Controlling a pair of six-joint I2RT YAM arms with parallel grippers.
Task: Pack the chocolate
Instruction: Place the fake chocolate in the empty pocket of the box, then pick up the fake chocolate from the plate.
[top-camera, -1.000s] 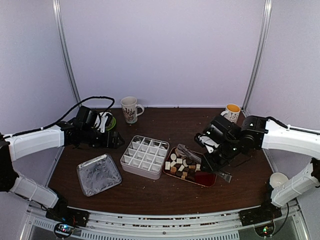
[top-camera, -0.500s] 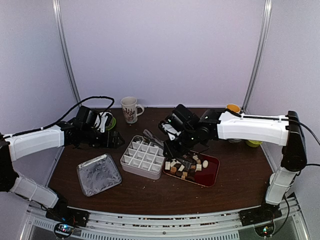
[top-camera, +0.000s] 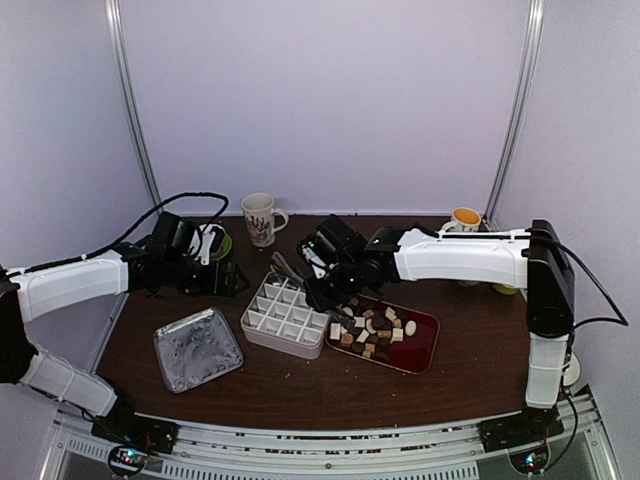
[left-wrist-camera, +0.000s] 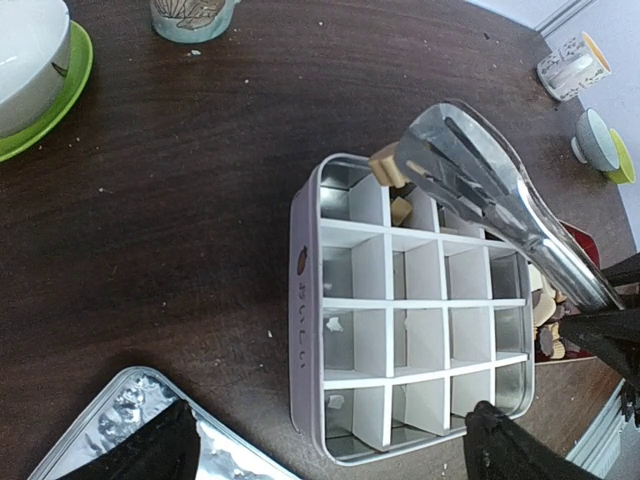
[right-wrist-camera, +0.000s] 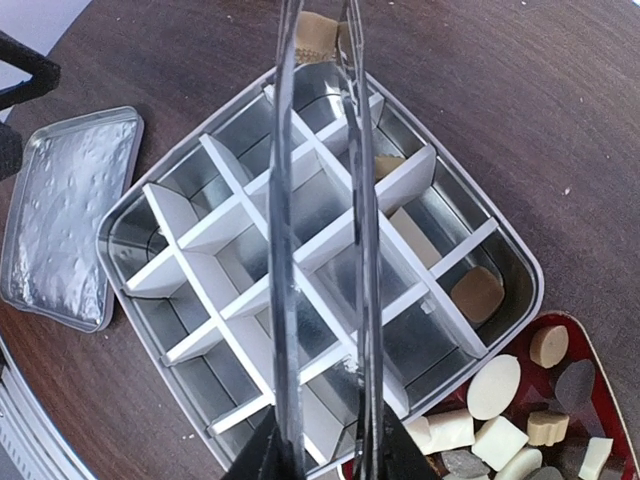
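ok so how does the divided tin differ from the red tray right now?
Build: the divided tin is silver with a white grid of cells; the red tray is one open dark-red pan.
Fill: the divided tin holds only a few chocolate pieces, with most cells bare; the red tray carries a loose heap of mixed pieces.
Depth: the divided tin has tall walls; the red tray is shallow.
Shared: both sit side by side on the table.

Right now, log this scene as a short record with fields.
right tool: closed on tongs
tongs' tips: pinching one tan chocolate piece at the tin's far corner
tin: open, divided; three chocolate pieces in one edge row, most cells empty
left tool: open, holding nothing, at tin's left side
red tray: holds loose chocolate
lid: lying left of tin
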